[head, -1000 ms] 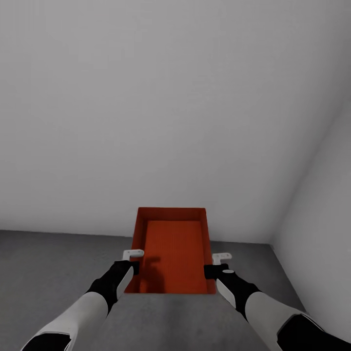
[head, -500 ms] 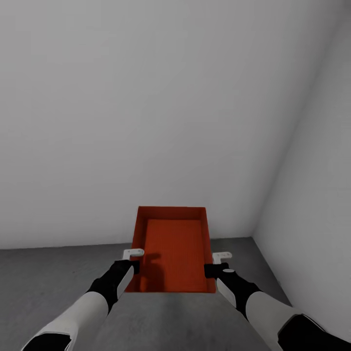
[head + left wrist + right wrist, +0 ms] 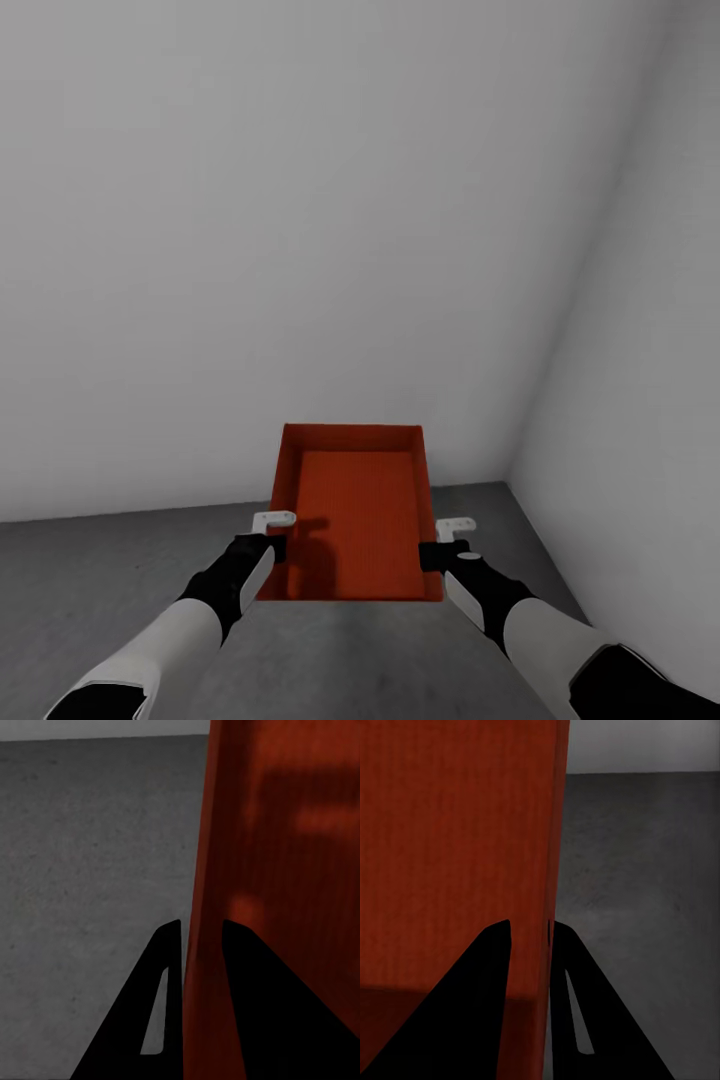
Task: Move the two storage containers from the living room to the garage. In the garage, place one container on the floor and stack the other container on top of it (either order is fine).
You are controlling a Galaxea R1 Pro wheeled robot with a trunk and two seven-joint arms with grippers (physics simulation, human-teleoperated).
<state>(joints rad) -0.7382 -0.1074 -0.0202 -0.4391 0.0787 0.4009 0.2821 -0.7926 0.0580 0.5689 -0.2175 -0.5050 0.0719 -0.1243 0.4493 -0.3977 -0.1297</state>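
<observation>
No readable text, labels, brands, numbers or signs anywhere. Orange-red container (image 3: 352,515) at lower centre of head view: plain walls and bottom, no markings. Grey walls and floor (image 3: 90,560): blank. Small white brackets beside the container carry tiny dark specks, too small to read. Wrist views: nothing legible either.
</observation>
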